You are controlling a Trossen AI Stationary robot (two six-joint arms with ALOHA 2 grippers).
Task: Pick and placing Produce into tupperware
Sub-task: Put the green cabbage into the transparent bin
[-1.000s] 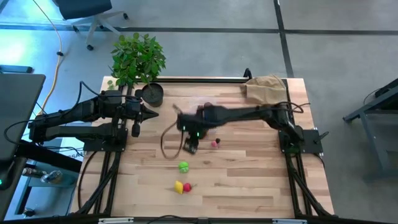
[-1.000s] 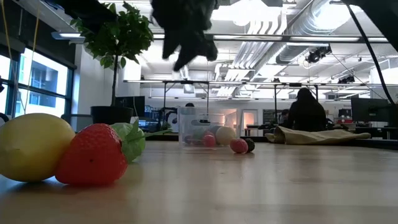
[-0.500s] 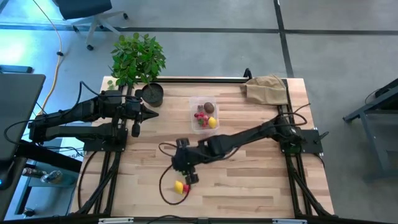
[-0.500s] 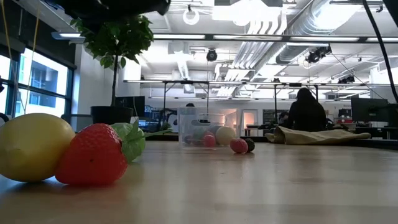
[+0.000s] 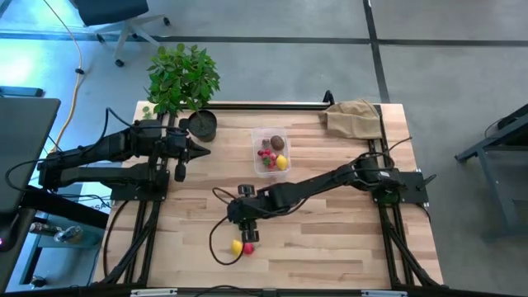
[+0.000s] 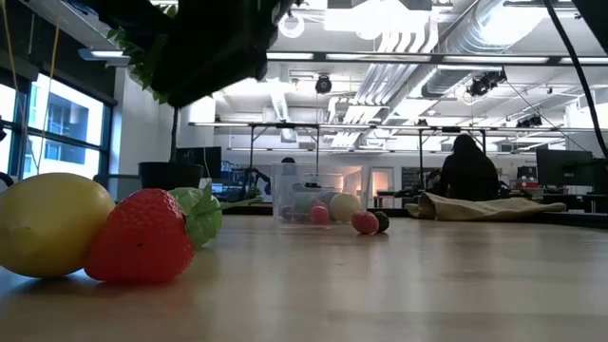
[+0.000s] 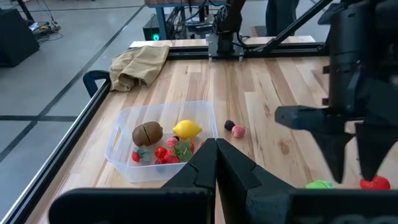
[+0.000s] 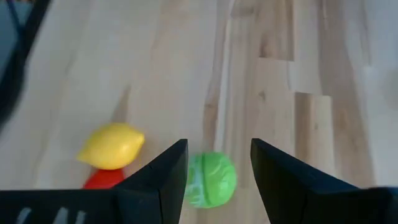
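From above, the right claw [image 5: 245,221] reaches across the wooden table [image 5: 330,247], hanging over the green ball, which its body hides here. A lemon [image 5: 238,247] and strawberry [image 5: 248,247] lie touching each other just beyond it, toward the table's front edge. The clear tub [image 5: 271,151] sits well behind the claw, holding a kiwi [image 5: 278,143], red berries and a second lemon. The left claw [image 5: 200,150] waits beside the black pot [image 5: 203,124].

At table height, the lemon [image 6: 49,224] and strawberry [image 6: 142,237] fill the foreground. The tub [image 6: 306,198] stands far back, with a pink ball [image 6: 364,222] and a dark one [image 6: 381,221] just beside it.

The left wrist camera shows its own fingers [image 7: 202,168] pressed together, holding nothing, and the tub [image 7: 124,168] beyond them.

The right wrist camera reveals the green ball [image 8: 211,180] between that claw's parted fingers [image 8: 166,171], which do not touch it. The lemon [image 8: 112,145] lies just to one side.
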